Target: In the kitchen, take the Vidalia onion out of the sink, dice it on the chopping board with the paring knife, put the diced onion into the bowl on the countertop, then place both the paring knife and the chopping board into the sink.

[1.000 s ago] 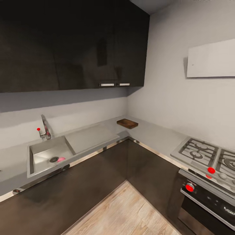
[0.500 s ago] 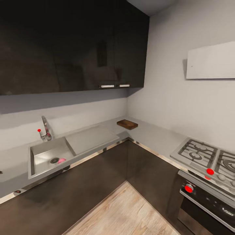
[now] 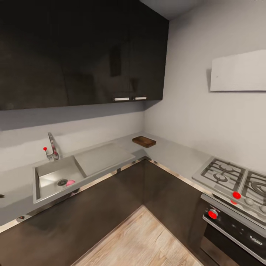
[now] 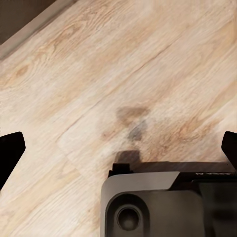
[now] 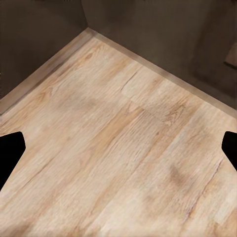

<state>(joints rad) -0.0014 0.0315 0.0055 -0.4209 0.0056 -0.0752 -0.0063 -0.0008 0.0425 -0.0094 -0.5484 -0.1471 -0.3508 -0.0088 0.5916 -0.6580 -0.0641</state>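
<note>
head view: corner kitchen, grey countertop (image 3: 173, 153), sink (image 3: 55, 177), chopping board (image 3: 144, 141); both hands spread wide.

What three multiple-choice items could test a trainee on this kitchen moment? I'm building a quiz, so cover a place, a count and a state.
1. Where does the chopping board lie?
A. In the sink
B. On the countertop at the inner corner
C. On the stove

2. How many pale handles show on the dark upper cabinets?
A. Two
B. Four
C. None

3. How do the left gripper's fingers stand?
A. Shut on a knife
B. Shut on nothing
C. Spread wide, holding nothing

Key: 1 B, the board sits on the countertop where the two runs meet, apart from the sink. 2 A, two short bars sit side by side. 3 C, in the left wrist view the left gripper shows dark fingertips at opposite edges, wooden floor between.
</note>
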